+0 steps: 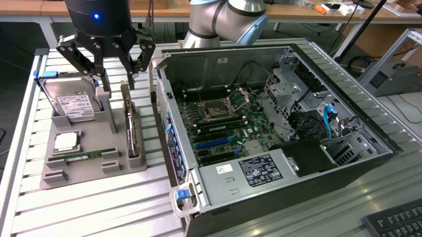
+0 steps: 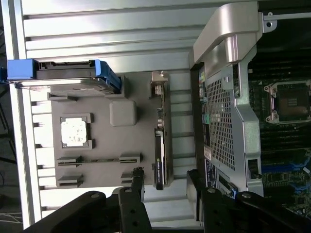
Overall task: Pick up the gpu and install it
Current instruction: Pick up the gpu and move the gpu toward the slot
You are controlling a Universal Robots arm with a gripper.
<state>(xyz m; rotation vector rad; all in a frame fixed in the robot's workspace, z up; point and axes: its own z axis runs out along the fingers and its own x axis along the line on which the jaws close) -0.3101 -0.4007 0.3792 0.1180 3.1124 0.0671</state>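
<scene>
1. Table [image 1: 99, 207]: slatted metal top that carries everything below.
2. Case [image 1: 224, 64]: open side up, motherboard [image 1: 224, 123] exposed, on the exterior view's right half of the table.
3. Tray [image 1: 86, 140]: grey parts holder, just beside the case on the exterior view's left.
4. Gripper [image 1: 118, 79]: black, jaws spread wide and holding nothing. It hangs over the tray's case-side edge. In the wrist view the gripper [image 2: 165, 182] straddles one end of the gpu, apparently without contact.
5. Hard drive [image 1: 72, 101]: silver with blue handles, propped at the tray's far end.
6. Gpu [image 1: 130, 126]: on edge in the tray slot nearest the case, not installed.
7. CPU [image 1: 66, 142]: flat in its recess.
8. RAM stick [image 1: 82, 157]: lying in a slot near the tray's near end.
</scene>
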